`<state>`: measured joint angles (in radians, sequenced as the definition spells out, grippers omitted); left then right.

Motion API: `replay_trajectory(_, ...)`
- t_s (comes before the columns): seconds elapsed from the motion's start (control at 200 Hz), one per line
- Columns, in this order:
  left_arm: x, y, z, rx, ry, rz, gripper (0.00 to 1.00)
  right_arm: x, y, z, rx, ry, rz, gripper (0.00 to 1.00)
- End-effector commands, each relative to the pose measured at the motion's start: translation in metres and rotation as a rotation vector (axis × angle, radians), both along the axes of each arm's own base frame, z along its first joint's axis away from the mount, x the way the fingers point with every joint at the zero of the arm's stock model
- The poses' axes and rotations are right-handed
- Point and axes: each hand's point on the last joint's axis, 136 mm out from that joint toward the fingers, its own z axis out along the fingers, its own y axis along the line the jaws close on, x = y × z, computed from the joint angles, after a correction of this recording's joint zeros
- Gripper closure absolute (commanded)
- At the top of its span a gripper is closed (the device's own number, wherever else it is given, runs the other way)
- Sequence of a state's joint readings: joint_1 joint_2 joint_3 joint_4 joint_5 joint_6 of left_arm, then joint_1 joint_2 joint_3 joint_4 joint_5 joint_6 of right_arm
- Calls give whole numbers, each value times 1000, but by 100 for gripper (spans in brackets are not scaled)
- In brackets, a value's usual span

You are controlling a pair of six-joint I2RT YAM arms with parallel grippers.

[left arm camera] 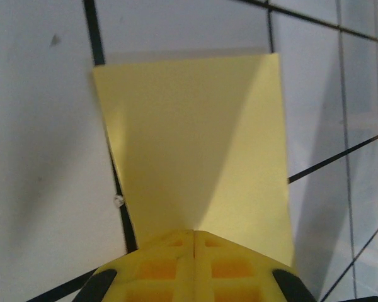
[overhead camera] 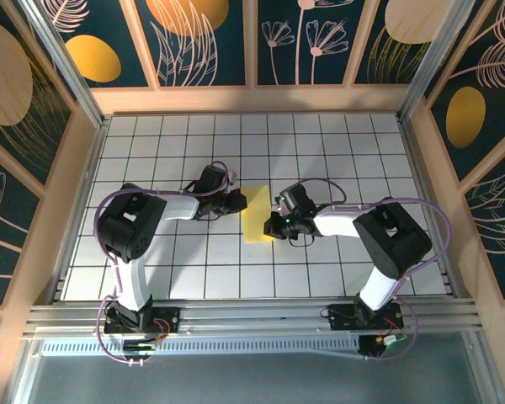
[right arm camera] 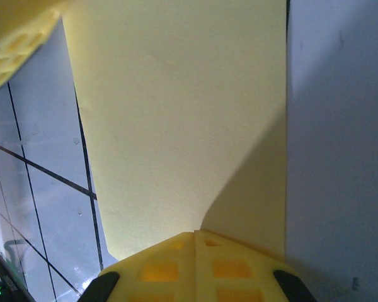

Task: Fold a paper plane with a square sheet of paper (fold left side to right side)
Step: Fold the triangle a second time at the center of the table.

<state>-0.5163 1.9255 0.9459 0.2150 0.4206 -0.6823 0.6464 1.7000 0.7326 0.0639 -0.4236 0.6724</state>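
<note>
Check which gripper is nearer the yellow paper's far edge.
Left. Left gripper sits at the left edge of the paper, near its far corner; right gripper at the right edge, toward the near end.

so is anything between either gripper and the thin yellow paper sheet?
Nothing visible is in the way. The left gripper and right gripper, fingers together, both have their tips at the thin yellow sheet of paper, from opposite sides. Pinching or only pressing it: cannot tell.

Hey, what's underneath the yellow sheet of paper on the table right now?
The white grid-tiled table top. Its black grid lines run up to the yellow paper and vanish beneath it. Anything else lying under the paper is covered and cannot be seen.
</note>
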Motion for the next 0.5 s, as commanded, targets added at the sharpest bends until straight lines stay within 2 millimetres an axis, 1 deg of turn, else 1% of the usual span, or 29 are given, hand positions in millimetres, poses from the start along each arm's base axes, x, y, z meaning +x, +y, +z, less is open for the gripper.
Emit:
replay_trajectory(0.0,-1,4,-11,27,42,6,95,-23,-26,-29,-134,88,-34,99)
replay_trajectory(0.055,-2,6,-14,43,46,6,95,-21,-22,-22,-109,75,-28,97)
replay_trajectory(0.125,-4,8,-18,55,52,4,95,-15,-14,-9,-68,53,-24,93)
replay_trajectory(0.235,-5,9,-19,66,51,-7,96,-3,-6,21,-7,-8,-25,83)
replay_trajectory(0.31,-6,9,-20,71,49,-15,97,4,-11,39,12,-45,-36,75)
replay_trajectory(0.36,-7,9,-20,70,50,-20,97,8,-17,47,19,-57,-44,70)
replay_trajectory(0.44,-8,8,-21,69,53,-26,98,8,-31,50,20,-49,-55,63)
replay_trajectory(0.495,-8,8,-22,67,53,-27,98,-1,-34,46,20,-23,-35,61)
